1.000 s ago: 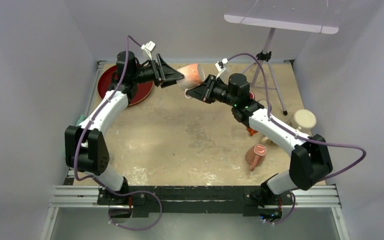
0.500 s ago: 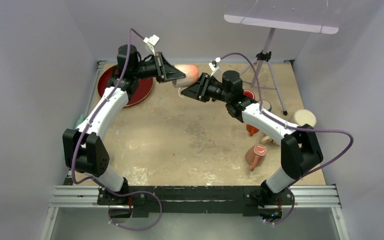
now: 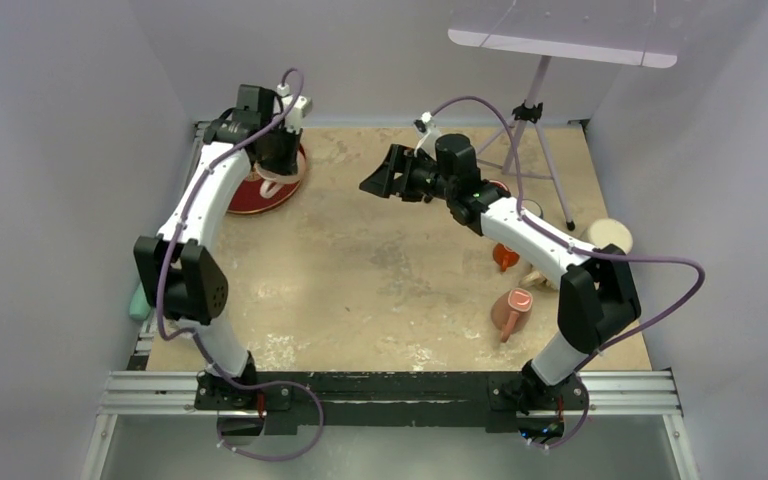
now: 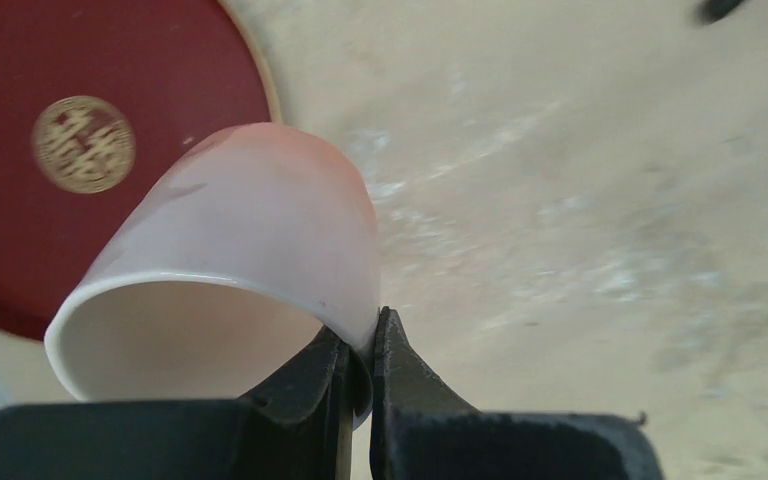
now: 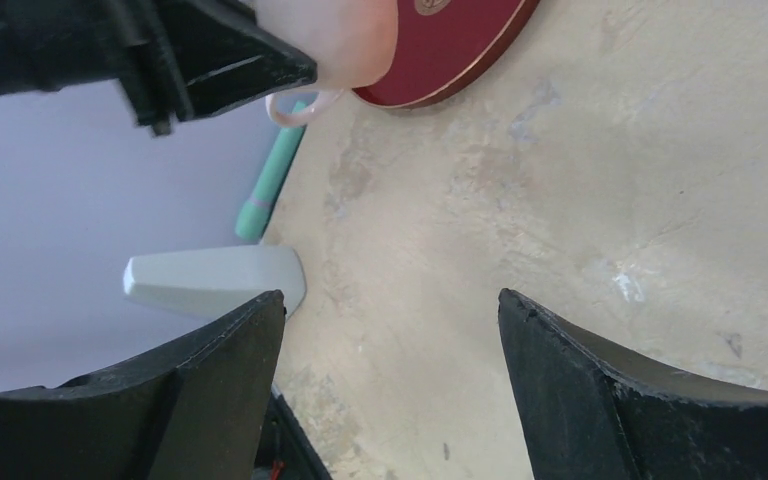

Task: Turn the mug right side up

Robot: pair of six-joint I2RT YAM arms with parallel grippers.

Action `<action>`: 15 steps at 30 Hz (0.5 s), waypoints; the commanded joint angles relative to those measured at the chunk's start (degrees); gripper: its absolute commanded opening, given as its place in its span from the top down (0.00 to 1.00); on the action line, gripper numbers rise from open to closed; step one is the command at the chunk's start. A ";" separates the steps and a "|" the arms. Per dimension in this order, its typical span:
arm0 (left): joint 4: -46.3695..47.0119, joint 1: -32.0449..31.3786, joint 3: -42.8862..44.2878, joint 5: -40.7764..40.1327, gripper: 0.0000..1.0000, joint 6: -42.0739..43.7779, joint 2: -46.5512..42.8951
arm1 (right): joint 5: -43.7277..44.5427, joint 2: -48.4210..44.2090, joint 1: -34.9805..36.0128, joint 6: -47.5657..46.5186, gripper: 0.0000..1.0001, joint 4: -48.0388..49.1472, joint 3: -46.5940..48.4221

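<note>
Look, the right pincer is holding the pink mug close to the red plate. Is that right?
No, the left pincer is holding the pink mug close to the red plate, pinching its rim. The left wrist view shows it. The right pincer is open and empty.

free: table (image 3: pixel 380 270) middle | blocked: tripod (image 3: pixel 530 112) far right; brown mug (image 3: pixel 510 312) near right; pink mug (image 4: pixel 260 220) above red plate (image 3: pixel 240 200) far left
</note>
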 commanded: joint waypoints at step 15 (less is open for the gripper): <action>-19.68 7.97 31.80 -12.11 1.00 29.61 32.84 | 5.91 -2.84 0.07 -8.89 0.18 -7.35 2.37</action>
